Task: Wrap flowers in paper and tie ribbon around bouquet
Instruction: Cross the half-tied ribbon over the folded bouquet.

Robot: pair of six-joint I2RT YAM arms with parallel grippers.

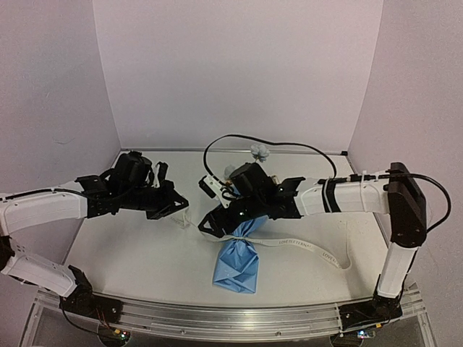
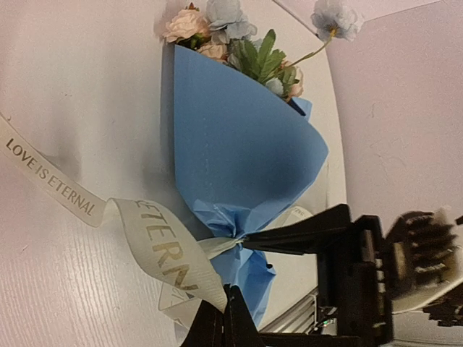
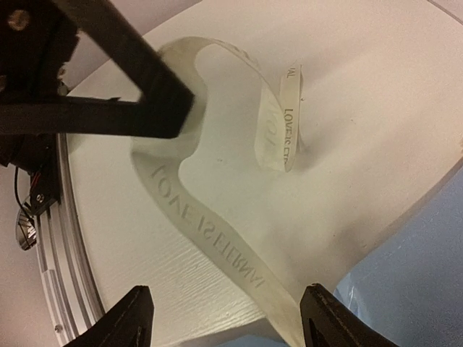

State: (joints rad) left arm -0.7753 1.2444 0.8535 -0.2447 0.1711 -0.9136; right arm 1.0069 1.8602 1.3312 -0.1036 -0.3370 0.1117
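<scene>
The bouquet lies in the middle of the table, a blue paper (image 1: 237, 264) cone pinched at the neck, with the flowers (image 1: 259, 152) at its far end. In the left wrist view the paper (image 2: 239, 144) fans out up to the pale blue and cream flowers (image 2: 231, 36). The lettered ribbon (image 1: 311, 249) circles the neck and trails off to the right. My left gripper (image 2: 230, 307) is shut on a ribbon (image 2: 65, 191) end left of the neck. My right gripper (image 3: 228, 318) hangs open above the neck, and the ribbon (image 3: 210, 246) runs between its fingers untouched.
The white table (image 1: 130, 253) is enclosed by pale walls on three sides. A metal rail (image 1: 239, 318) runs along the near edge. A black cable (image 1: 239, 139) loops over the far end of the table behind the right arm.
</scene>
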